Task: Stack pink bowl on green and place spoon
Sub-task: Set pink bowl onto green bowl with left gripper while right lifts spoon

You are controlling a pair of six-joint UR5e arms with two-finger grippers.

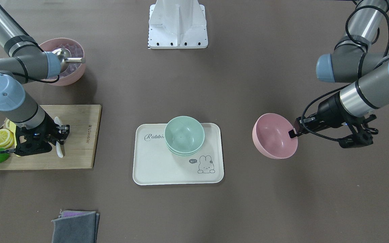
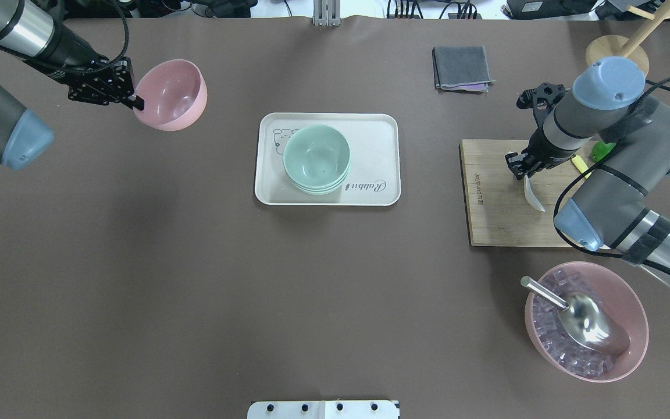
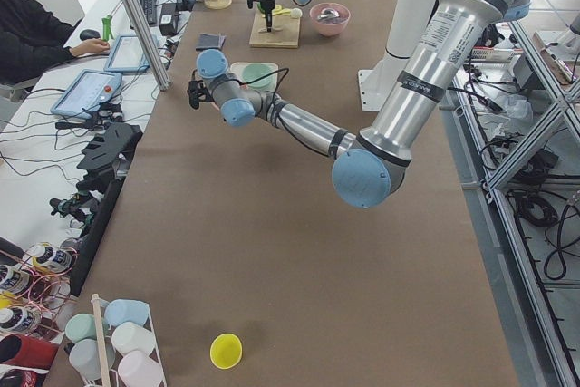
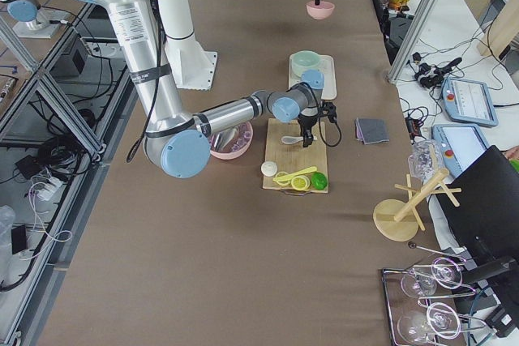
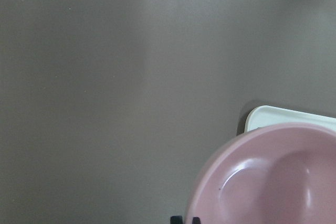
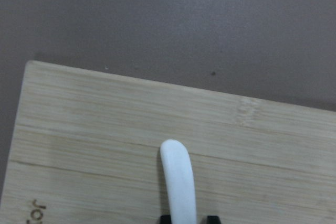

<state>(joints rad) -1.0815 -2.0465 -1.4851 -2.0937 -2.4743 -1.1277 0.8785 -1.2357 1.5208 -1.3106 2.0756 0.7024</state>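
Tabletop (image 2: 195,279) brown; above it hangs, tilted, the pink round plastic bowl (image 2: 169,96), its rim pinched tight in the left claw (image 2: 136,103), well apart from the stacked mint-green round bowls (image 2: 316,157) on the cream rectangular tray (image 2: 381,125). Right claw (image 2: 521,170) straddles the handle of the white plastic spoon (image 2: 533,198) on the bamboo cutting board (image 2: 498,215); cannot tell whether it is clamped.

Stacked bowls (image 2: 316,158) on tray (image 2: 382,127)
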